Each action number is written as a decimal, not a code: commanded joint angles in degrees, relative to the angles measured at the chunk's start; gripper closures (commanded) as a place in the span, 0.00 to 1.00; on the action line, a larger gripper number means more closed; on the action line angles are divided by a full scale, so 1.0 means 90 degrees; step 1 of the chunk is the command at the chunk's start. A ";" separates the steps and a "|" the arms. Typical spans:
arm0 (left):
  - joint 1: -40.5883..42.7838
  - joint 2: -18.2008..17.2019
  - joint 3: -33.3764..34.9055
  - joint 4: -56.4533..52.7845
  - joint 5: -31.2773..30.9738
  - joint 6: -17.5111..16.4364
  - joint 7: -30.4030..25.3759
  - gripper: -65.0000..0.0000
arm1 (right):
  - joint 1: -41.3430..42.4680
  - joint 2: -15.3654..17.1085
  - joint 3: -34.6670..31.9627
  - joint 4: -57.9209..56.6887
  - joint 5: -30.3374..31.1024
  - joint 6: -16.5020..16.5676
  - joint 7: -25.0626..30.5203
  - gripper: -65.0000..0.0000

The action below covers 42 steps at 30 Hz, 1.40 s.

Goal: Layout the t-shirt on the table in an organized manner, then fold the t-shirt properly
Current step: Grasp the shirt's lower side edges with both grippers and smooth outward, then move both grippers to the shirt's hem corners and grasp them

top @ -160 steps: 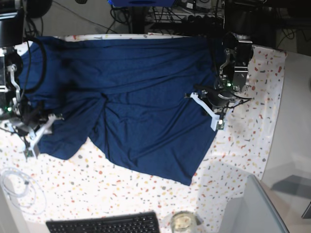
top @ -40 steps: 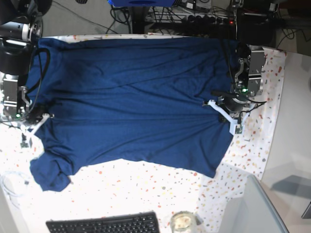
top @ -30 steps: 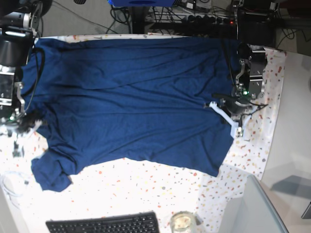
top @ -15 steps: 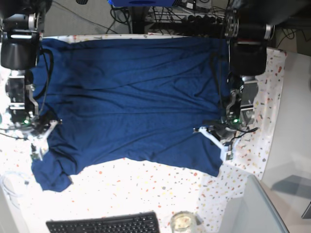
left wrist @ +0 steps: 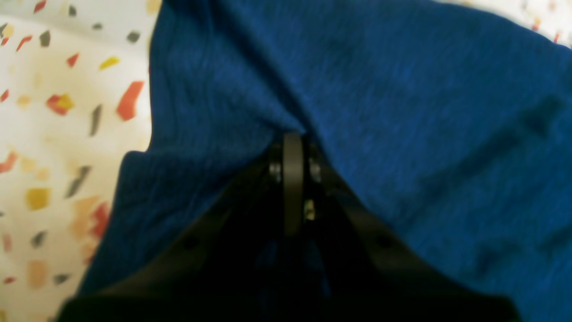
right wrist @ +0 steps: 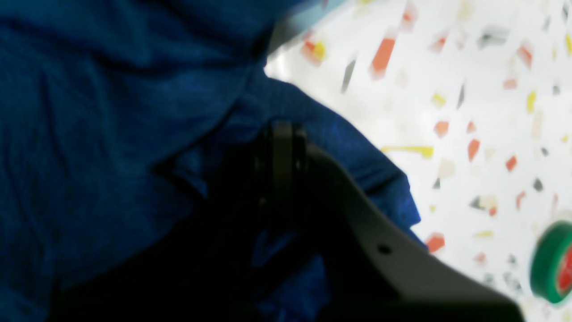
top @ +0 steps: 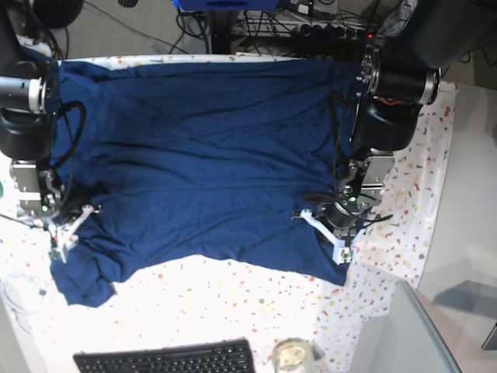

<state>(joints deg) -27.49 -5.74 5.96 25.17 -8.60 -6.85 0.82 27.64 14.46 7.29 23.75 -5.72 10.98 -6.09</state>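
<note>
A black keyboard point(top: 167, 360) lies at the bottom edge, above it the speckled table point(top: 233, 307), then the t-shirt point(top: 210, 148) spread mid-frame, its lower edge pinched by the right gripper point(top: 66, 233) at left and the left gripper point(top: 334, 233) at right.

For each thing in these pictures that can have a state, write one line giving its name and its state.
t-shirt: spread mostly flat, wrinkled, one corner bunched at the near edge.
left gripper: shut on the t-shirt.
right gripper: shut on the t-shirt.
table: largely covered by the t-shirt.
tape roll: lying on the table, clear of the t-shirt.
</note>
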 commanded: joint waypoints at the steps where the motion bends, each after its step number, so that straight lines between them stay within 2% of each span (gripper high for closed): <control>1: -0.0272 0.0047 0.0027 -0.0213 0.0023 -0.0064 0.0226 1.00 | 0.0226 0.0157 0.0025 -0.0289 -0.0054 -0.0190 0.0046 0.99; 4: -0.0546 0.0203 0.0017 -0.0682 0.0023 -0.0064 -0.0213 1.00 | 0.0450 0.0381 0.0025 -0.0983 -0.0054 -0.0776 0.1121 0.99; 6: -0.0634 0.0213 -0.0022 -0.0682 0.0023 -0.0064 -0.0360 1.00 | 0.0470 0.0499 0.0025 -0.1090 -0.0054 -0.1010 0.1648 0.99; 13: -0.1132 0.0222 -0.0051 -0.0682 -0.0036 -0.0064 -0.0399 1.00 | 0.0675 0.0733 0.0015 -0.1051 -0.0054 -0.1069 0.2098 1.00; 15: -0.1229 0.0222 -0.0061 -0.0594 -0.0046 -0.0064 -0.0399 1.00 | 0.0675 0.0733 0.0025 -0.0729 -0.0054 -0.1059 0.2498 1.00; 17: -0.1141 0.0222 -0.0061 -0.0096 -0.0046 -0.0064 -0.0360 1.00 | 0.0450 0.0743 0.0025 -0.0094 -0.0044 -0.1059 0.2576 1.00; 19: -0.0809 0.0174 -0.0061 0.0705 -0.0055 -0.0064 -0.0272 1.00 | 0.0050 0.0752 0.0025 0.0912 -0.0044 -0.1049 0.2293 1.00; 21: -0.0301 0.0056 -0.0168 0.1809 -0.0055 -0.0064 0.0148 1.00 | -0.0536 0.0743 0.0064 0.2289 -0.0044 -0.1049 0.1463 1.00; 23: 0.0460 0.0007 -0.0735 0.3138 -0.0055 -0.0064 0.0764 1.00 | -0.1259 0.0665 0.0543 0.3872 -0.0034 -0.1040 0.0339 1.00; 24: 0.0861 0.0027 -0.1145 0.3880 -0.0055 -0.0074 0.1076 1.00 | -0.1611 0.0459 0.0895 0.4702 -0.0034 -0.1040 -0.0217 1.00; 26: 0.1662 0.0047 -0.1810 0.5052 -0.0055 -0.0093 0.1535 1.00 | -0.2119 0.0020 0.1608 0.5952 -0.0034 -0.1020 -0.0940 0.99; 28: 0.2482 0.0105 -0.2269 0.6185 -0.0055 -0.0113 0.1926 1.00 | -0.2558 -0.0508 0.2321 0.7046 -0.0034 -0.0639 -0.1546 0.99; 29: 0.2863 0.0125 -0.2444 0.6664 -0.0055 -0.0113 0.2063 1.00 | -0.2714 -0.0762 0.2624 0.7427 -0.0034 -0.0268 -0.1819 0.99; 32: 0.3957 0.0125 -0.2786 0.7689 -0.0231 -0.0113 0.2327 1.00 | -0.2968 -0.1436 0.3307 0.8131 -0.0034 0.1168 -0.2464 0.99; 34: 0.4631 0.0066 -0.3011 0.8061 -0.0954 -0.0308 0.2493 1.00 | -0.3027 -0.1758 0.3786 0.8433 -0.0034 0.2008 -0.3070 0.99; 36: 0.5159 -0.0012 -0.3402 0.8188 -0.1814 -0.0611 0.2717 1.00 | -0.3027 -0.1963 0.4196 0.8609 -0.0034 0.2555 -0.3685 0.96; 38: 0.5598 -0.0061 -0.3919 0.8158 -0.2644 -0.0777 0.2952 1.00 | -0.3027 -0.2080 0.4460 0.8746 -0.0034 0.2975 -0.4359 0.83; 39: 0.5804 -0.0041 -0.4164 0.8149 -0.2966 -0.0797 0.3059 1.00 | -0.3027 -0.2100 0.4597 0.8805 -0.0034 0.3209 -0.4662 0.73; 40: 0.6038 -0.0022 -0.4379 0.8139 -0.3171 -0.0826 0.3137 0.95 | -0.3037 -0.2100 0.4704 0.8853 -0.0034 0.3224 -0.4945 0.62; 42: 0.6439 -0.0012 -0.4632 0.8139 -0.3435 -0.0826 0.3176 0.63 | -0.3076 -0.2237 0.4939 0.8951 0.0054 0.3224 -0.5277 0.38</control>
<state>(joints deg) 30.06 -5.72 -35.38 97.47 -38.98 -13.76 30.17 -0.62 -6.17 51.62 103.04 -5.87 39.97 -54.57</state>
